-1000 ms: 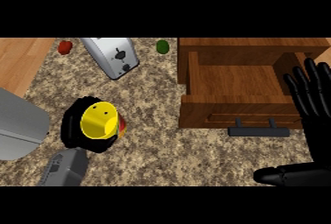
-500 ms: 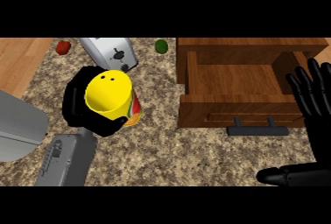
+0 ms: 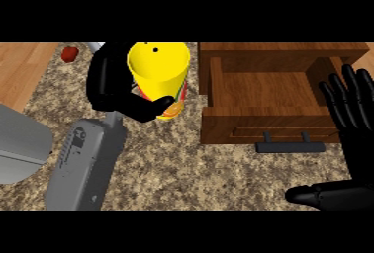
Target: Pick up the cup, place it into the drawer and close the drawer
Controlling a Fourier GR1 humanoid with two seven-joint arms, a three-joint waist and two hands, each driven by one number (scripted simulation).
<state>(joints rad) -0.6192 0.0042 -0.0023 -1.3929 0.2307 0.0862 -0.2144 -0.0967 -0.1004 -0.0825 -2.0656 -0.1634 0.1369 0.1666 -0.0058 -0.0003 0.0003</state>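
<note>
Gripping the yellow cup [image 3: 159,74] upright in our left hand [image 3: 116,89] at eleven o'clock, we see the open drawer [image 3: 266,94] toward three o'clock; our right hand [image 3: 350,128] rests unclenched there.

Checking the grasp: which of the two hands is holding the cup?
The left hand, curled round the yellow cup; the right hand rests open by the drawer.

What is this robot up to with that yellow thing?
Its left hand has its fingers curled round a yellow cup and holds it over the speckled counter, left of an open wooden drawer. The cup is not in the drawer yet. The right hand rests open at the right edge, fingers up, beside the drawer.
</note>
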